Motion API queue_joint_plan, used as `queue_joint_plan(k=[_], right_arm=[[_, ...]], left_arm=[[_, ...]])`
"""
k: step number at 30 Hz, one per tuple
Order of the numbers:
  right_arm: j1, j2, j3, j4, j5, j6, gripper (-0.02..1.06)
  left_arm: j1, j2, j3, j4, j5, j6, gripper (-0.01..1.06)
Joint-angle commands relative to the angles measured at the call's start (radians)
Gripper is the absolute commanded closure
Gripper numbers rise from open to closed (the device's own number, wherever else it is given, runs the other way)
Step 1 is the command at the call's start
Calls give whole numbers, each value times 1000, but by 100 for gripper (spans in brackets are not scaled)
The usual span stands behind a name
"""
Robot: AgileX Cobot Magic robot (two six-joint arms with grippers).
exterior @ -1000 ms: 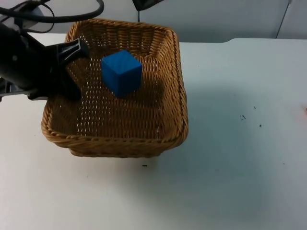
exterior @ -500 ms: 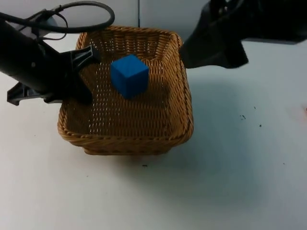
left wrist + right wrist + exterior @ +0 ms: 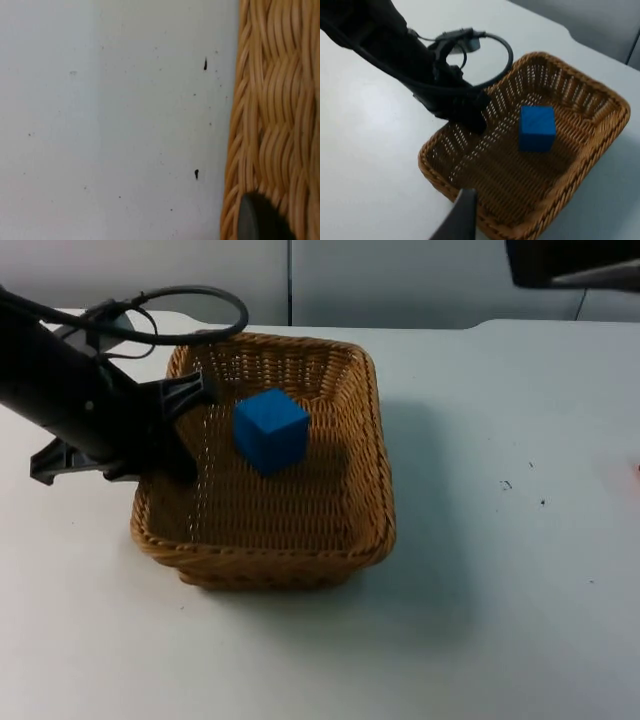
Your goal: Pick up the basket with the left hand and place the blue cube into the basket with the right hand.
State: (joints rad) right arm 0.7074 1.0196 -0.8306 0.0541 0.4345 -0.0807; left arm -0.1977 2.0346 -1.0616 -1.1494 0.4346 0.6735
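Observation:
A woven wicker basket [image 3: 262, 566] sits left of the table's middle, with the blue cube [image 3: 270, 430] lying on its floor toward the back. My left gripper [image 3: 178, 428] is shut on the basket's left wall, one finger inside and one outside. The left wrist view shows the basket's rim [image 3: 270, 115] against a black fingertip [image 3: 257, 220], close above the white table. My right arm [image 3: 572, 260] is pulled back at the upper right, well away from the basket. My right gripper [image 3: 462, 217] looks down from high up on the basket [image 3: 434, 172] and the cube [image 3: 537, 127].
White table [image 3: 500, 570] stretches open to the right of and in front of the basket. A few small dark specks [image 3: 507, 484] mark it on the right. The grey partition wall [image 3: 400, 280] closes off the back edge.
The basket, held by my left gripper, has shifted right and sunk toward the table, cube still inside. My right arm passed over the basket's far right corner and withdrew to the upper right.

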Motion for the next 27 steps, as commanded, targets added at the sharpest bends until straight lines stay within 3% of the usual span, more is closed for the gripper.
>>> queue_joint_plan(k=[1, 16, 19, 20, 23, 25, 27], right_arm=[[2, -41, 5, 3, -5, 3, 12], [2, -77, 5, 3, 48, 3, 12], [2, -77, 5, 3, 50, 3, 12], [2, -77, 5, 3, 50, 3, 12], [2, -77, 5, 3, 52, 3, 12], [2, -77, 5, 3, 54, 3, 12], [2, -77, 5, 3, 54, 3, 12]], left_arm=[[-7, -1, -11, -27, -7, 8, 105], [-7, 1, -11, -36, -31, 60, 104], [-7, 1, -11, -60, -33, 80, 88], [-7, 1, -11, -60, -33, 80, 88], [-7, 1, -11, -70, -37, 80, 61], [-7, 1, -11, -70, -37, 80, 56], [-5, 1, -11, -70, -38, 80, 40]])
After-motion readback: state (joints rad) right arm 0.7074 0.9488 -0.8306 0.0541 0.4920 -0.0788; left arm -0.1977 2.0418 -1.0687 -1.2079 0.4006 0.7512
